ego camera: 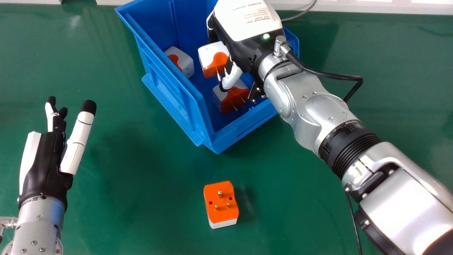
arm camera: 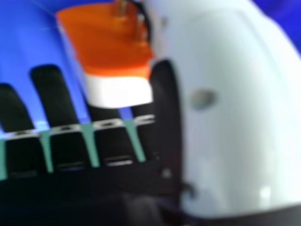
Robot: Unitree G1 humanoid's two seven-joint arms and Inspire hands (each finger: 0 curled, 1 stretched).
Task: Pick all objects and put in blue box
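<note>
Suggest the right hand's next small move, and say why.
Probably, the right hand should let the plug adapter beside it settle into the blue box: the adapter is already within the box's walls, above the floor where two others lie. A fourth adapter waits on the green table, so that hand will likely be needed again.

The blue box is open at the top and stands on the bench. Before it, on the bench, lies a white-orange adapter, orange face up, with three metal prongs upright. Inside the box, a second adapter is near the left wall, showing small holes. A third adapter is tilted, prongs downward. A fourth adapter, partly hidden, lies at the near end, prongs sideways.
</note>
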